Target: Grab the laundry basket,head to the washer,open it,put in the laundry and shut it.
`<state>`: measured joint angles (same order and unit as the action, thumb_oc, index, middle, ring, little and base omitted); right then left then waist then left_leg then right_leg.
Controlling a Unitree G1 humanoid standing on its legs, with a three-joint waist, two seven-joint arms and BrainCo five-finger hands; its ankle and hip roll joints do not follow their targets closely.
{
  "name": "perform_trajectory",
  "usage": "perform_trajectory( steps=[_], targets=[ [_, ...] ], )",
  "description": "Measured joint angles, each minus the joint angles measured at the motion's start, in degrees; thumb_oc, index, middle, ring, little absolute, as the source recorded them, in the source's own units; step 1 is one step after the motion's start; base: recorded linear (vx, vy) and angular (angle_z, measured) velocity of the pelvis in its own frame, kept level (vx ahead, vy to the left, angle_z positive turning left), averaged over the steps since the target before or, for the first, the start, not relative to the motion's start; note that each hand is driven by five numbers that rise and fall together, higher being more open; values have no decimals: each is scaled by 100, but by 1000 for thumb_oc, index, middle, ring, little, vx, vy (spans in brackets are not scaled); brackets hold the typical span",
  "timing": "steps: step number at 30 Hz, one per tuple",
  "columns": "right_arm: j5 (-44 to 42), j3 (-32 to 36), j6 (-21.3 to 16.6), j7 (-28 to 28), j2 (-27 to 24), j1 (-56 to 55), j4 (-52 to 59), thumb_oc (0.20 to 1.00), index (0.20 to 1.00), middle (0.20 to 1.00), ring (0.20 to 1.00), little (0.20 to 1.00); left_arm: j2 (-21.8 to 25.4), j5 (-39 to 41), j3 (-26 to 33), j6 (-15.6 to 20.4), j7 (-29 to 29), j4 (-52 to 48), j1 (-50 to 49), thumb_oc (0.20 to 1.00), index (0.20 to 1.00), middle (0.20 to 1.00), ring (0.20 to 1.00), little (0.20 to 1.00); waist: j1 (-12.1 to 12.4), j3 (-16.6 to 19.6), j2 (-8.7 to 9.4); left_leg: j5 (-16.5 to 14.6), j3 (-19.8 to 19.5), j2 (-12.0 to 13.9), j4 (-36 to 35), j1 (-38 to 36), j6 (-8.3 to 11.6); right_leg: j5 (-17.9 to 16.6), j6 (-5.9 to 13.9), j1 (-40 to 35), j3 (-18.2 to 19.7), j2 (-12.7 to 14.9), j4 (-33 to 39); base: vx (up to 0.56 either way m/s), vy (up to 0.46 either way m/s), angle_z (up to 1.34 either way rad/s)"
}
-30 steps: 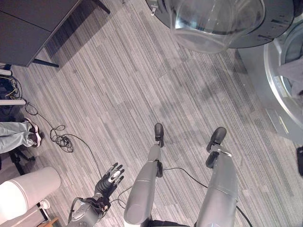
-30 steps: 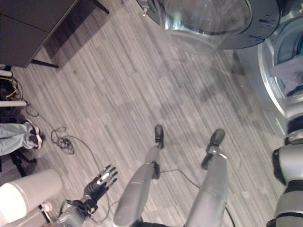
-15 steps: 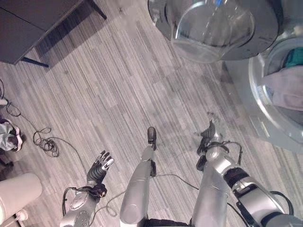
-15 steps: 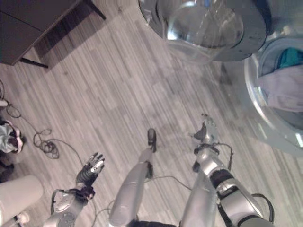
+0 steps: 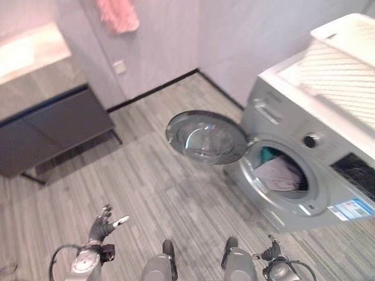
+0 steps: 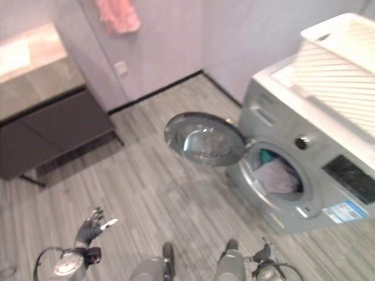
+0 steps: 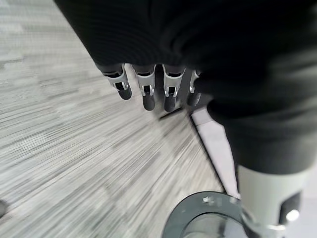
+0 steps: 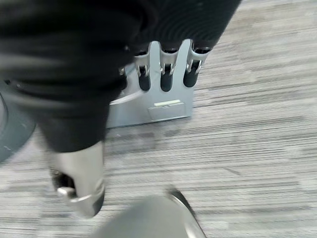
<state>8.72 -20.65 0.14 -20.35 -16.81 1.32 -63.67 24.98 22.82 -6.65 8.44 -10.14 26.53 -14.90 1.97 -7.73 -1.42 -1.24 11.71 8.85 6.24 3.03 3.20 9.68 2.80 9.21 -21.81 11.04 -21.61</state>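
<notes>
A silver washer stands at the right with its round glass door swung open to the left. Grey and teal laundry lies inside the drum. A white laundry basket rests on top of the washer. My left hand is low at the left over the floor, open and holding nothing; its straight fingers point toward the door. My right hand is low at the right, in front of the washer, open and holding nothing, its fingers toward the washer's base.
A dark cabinet with a pale countertop stands against the back wall at the left. A pink towel hangs on the wall above a socket. Grey striped floor lies between me and the washer.
The camera has tilted up from the floor, bringing the whole washer, the basket on it and the back wall into view. Both hands stay low and open.
</notes>
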Motion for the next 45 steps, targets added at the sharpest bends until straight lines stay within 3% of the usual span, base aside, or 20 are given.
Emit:
perform_trajectory(
  steps=[1,2,5,9,11,12,13,14,16,22,25,26,27,31,32,35,39,41,43,45],
  targets=[
    [0,-22,7,40,2,-1,-1,1000,1000,1000,1000,1000,-86,-80,-11,-30,-19,2,-4,1000,1000,1000,1000,1000,46,43,-12,-63,-17,79,77,4,15,25,-15,-80,51,-155,136,80,-252,-54],
    [10,-149,16,185,118,-16,-23,1000,1000,1000,1000,1000,-238,-152,-54,-132,-67,78,75,1000,1000,1000,1000,1000,204,155,104,450,-597,303,1313,514,532,45,-357,-135,219,-500,252,46,-157,-67],
    [121,-539,93,251,7,-55,0,1000,1000,1000,1000,1000,-527,-142,86,-316,-261,281,297,1000,1000,1000,1000,1000,386,50,331,894,-1523,101,3196,1625,408,-185,-641,-555,542,-724,750,123,79,-88],
    [159,-471,170,365,-116,-126,-124,1000,1000,1000,1000,1000,-427,-155,399,-320,-495,242,668,1000,1000,1000,1000,1000,329,73,254,967,-1448,331,362,1145,440,-310,-455,-577,576,-1023,1071,150,132,-47],
    [174,-476,225,437,-190,-146,-147,1000,1000,1000,1000,1000,-359,-302,590,-304,-630,278,915,1000,1000,1000,1000,1000,253,72,242,1060,-1703,482,-452,679,581,-425,-688,-670,615,-1219,1191,213,324,-43],
    [193,-446,219,441,-212,-91,-163,1000,1000,1000,1000,1000,-280,-379,607,-306,-668,309,1014,1000,1000,1000,1000,1000,158,92,160,1059,-1878,567,-521,563,568,-407,-549,-679,671,-1322,1214,228,435,-30],
    [276,-411,203,446,-231,-50,-242,1000,1000,1000,1000,1000,-250,-517,669,-302,-718,451,1126,1000,1000,1000,1000,1000,170,41,71,1060,-2028,662,-831,324,572,-214,24,-682,700,-1348,1101,167,388,-29],
    [307,-347,207,447,-274,27,-273,1000,1000,1000,1000,1000,-259,-588,746,-253,-756,576,1198,1000,1000,1000,1000,1000,177,27,-35,1054,-2130,817,-1156,117,581,140,163,-528,624,-1317,630,241,522,-34],
    [341,-233,207,455,-405,119,-298,1000,1000,1000,1000,1000,-92,-757,897,-201,-917,964,1585,1000,1000,1000,1000,1000,66,-56,-29,1067,-1932,1107,-1123,69,662,326,-548,-195,739,-1026,-133,242,504,-9],
    [344,178,222,582,-675,-124,-302,1000,1000,1000,1000,1000,264,-1084,811,-106,-1222,1114,2040,1000,1000,1000,1000,1000,5,59,-468,815,-1708,246,-626,84,500,273,-212,-127,889,-460,-123,136,450,6],
    [342,300,231,590,-687,233,-293,1000,1000,1000,1000,1000,769,-1186,839,-111,-1229,1240,2076,1000,1000,1000,1000,1000,191,99,-585,669,-939,-238,-892,149,179,-219,177,412,1546,-262,125,-142,393,-100],
    [338,215,232,598,-668,480,-274,1000,1000,1000,1000,1000,1055,-1158,965,-110,-1226,1284,2296,1000,1000,1000,1000,1000,423,98,-591,783,-505,-331,-995,310,37,-326,124,745,1487,-39,194,-147,260,-128],
    [345,-254,240,673,-645,667,-247,1000,1000,1000,1000,1000,1245,-1143,1172,-104,-1207,1238,2843,1000,1000,1000,1000,1000,381,7,-673,839,-441,-398,-755,716,-248,-214,70,657,335,476,183,-156,188,-109],
    [558,-871,44,820,-337,926,74,1000,1000,1000,1000,1000,2400,-1198,1121,-66,-1127,925,2978,1000,1000,1000,1000,1000,696,-65,-210,764,-36,-478,-631,631,-227,-539,1152,-654,-931,1102,800,-116,59,-70],
    [617,-1063,36,828,-352,950,312,1000,1000,1000,1000,1000,2756,-1201,933,-73,-1101,1131,3236,1000,1000,1000,1000,1000,677,-92,-123,730,-13,-502,-555,781,-199,-666,1213,-841,-633,951,1228,-208,5,-19],
    [867,-1672,-57,950,-419,1357,688,1000,1000,1000,1000,1000,3796,-1208,279,-119,-978,1901,4458,1000,1000,1000,1000,1000,782,-350,404,748,152,-502,-103,1466,-168,-762,1230,-759,-253,786,1837,-175,-56,-23],
    [913,-1837,-36,1055,-608,1540,578,1000,1000,1000,1000,1000,3814,-1261,-2184,-278,-669,3896,7778,1000,1000,1000,1000,1000,452,-553,268,928,-195,-146,-48,2337,208,-1093,923,-114,-324,352,1929,-74,39,7],
    [876,-1806,17,1053,-611,1610,391,1000,1000,1000,1000,1000,3743,-1248,-3023,-298,-515,4348,9345,1000,1000,1000,1000,1000,210,-721,642,596,-369,-307,538,3005,450,-1248,796,350,-461,611,1967,-6,80,16],
    [754,-1837,7,1041,-701,1654,378,1000,1000,1000,1000,1000,3720,-1190,-2899,-335,-454,4432,9442,1000,1000,1000,1000,1000,105,-824,609,373,-508,-289,888,3017,37,-1506,924,498,-353,626,2013,-7,52,-18],
    [722,-1835,4,1051,-608,1614,388,1000,1000,1000,1000,1000,3644,-1183,-2904,-363,-416,4450,9460,1000,1000,1000,1000,1000,7,-894,741,378,-441,-425,858,3052,43,-1734,900,481,-334,759,2248,-6,51,-5]
  ],
)
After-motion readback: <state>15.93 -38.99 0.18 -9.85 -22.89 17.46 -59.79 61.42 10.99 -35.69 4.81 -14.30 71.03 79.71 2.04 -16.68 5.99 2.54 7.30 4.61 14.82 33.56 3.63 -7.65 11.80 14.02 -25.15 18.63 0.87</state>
